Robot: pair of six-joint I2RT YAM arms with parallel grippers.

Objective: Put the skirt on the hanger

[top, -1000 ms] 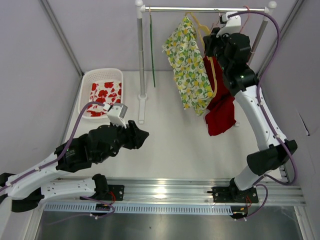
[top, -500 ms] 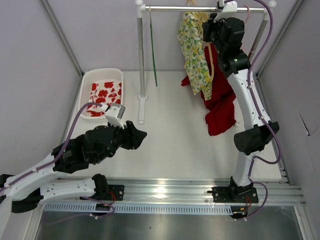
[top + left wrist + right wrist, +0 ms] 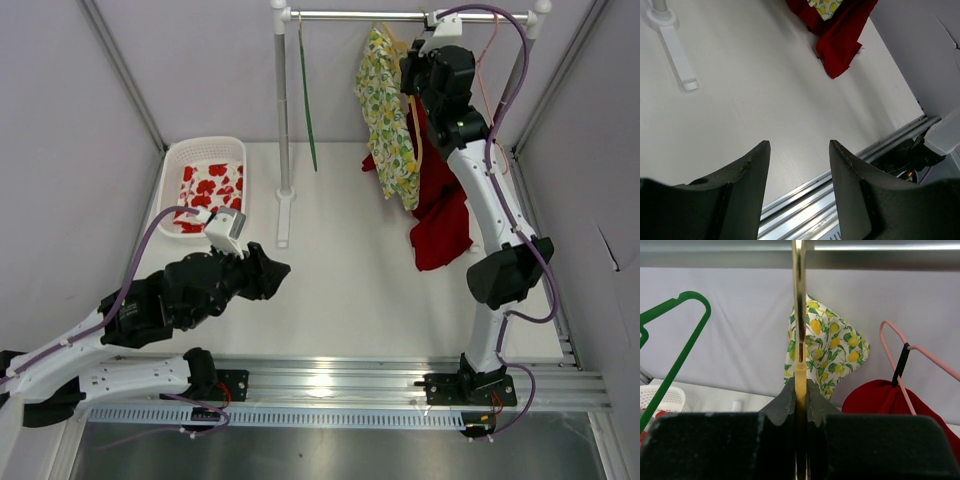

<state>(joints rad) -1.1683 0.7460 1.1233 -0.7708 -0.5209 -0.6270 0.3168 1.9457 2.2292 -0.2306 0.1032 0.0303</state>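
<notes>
The lemon-print skirt (image 3: 386,112) hangs on a yellow hanger (image 3: 800,315) just under the rail (image 3: 400,17) at the top of the top external view. It also shows in the right wrist view (image 3: 830,347). My right gripper (image 3: 800,390) is shut on the yellow hanger's neck, with the hook reaching up to the rail (image 3: 880,255). In the top external view my right gripper (image 3: 425,75) sits high beside the skirt. My left gripper (image 3: 799,150) is open and empty, high over the table (image 3: 750,110), far from the skirt; it also shows in the top external view (image 3: 272,270).
A red garment (image 3: 440,215) hangs on a pink hanger (image 3: 900,345) right of the skirt. A green hanger (image 3: 304,90) hangs at the rail's left end by the rack post (image 3: 283,110). A white basket (image 3: 178,160) with red-flowered cloth sits at the back left.
My right gripper has moved the yellow hanger and skirt left toward the rail; the skirt now hangs straighter. My left arm has drifted slightly left.
</notes>
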